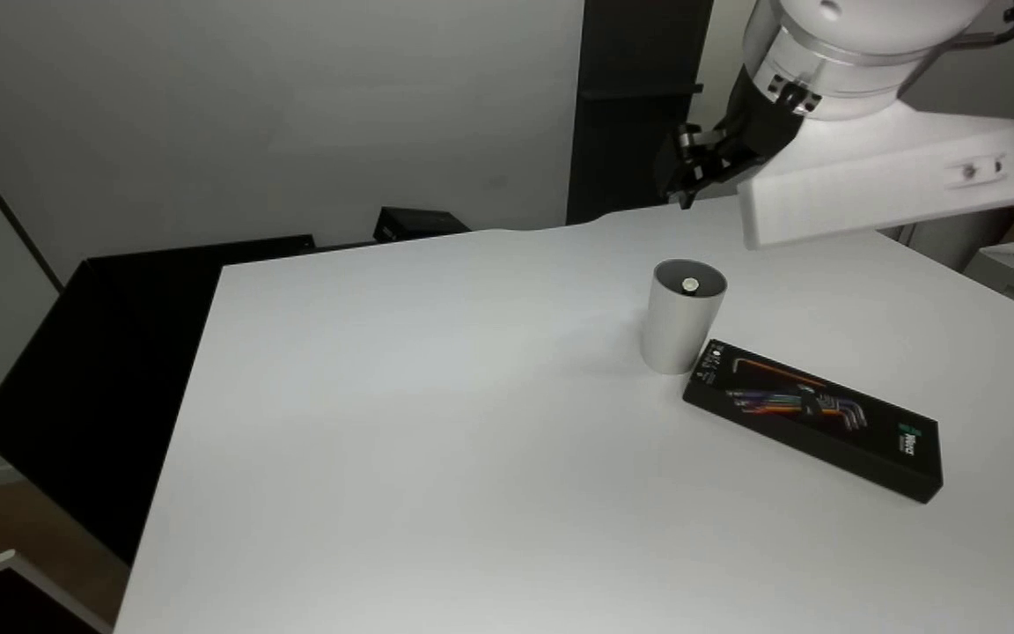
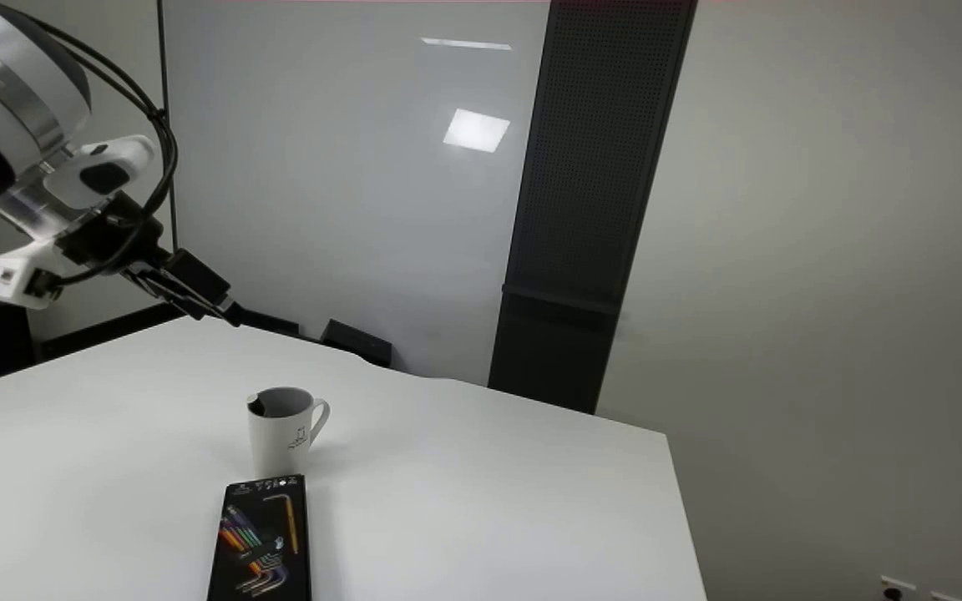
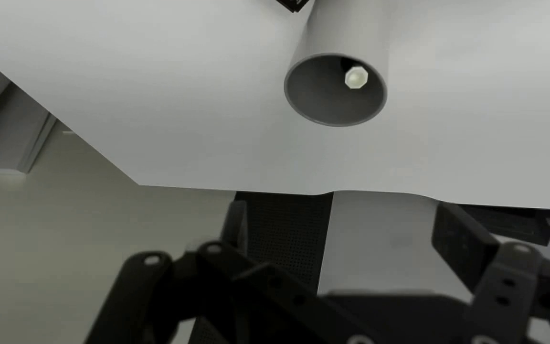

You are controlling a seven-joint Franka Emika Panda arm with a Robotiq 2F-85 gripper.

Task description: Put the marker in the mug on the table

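Observation:
The light grey-white mug [image 1: 676, 335] stands upright on the white table [image 1: 384, 396]. The mug also shows in an exterior view [image 2: 276, 442], with its handle visible, and in the wrist view [image 3: 346, 33]. The marker [image 1: 690, 285] stands inside the mug; its pale end shows in the opening, and most of it is hidden by the mug wall. The marker's pale end also shows in the wrist view [image 3: 356, 77]. My gripper [image 3: 344, 234] is open with nothing between its fingers. In an exterior view the gripper [image 1: 683, 189] is above and behind the mug, apart from it.
A flat black box [image 1: 815, 423] with pictures of coloured hex keys lies close beside the mug; it also shows in an exterior view [image 2: 260, 542]. The table's back edge runs beneath the gripper, near the wall. A small black box [image 2: 356, 342] is behind that edge.

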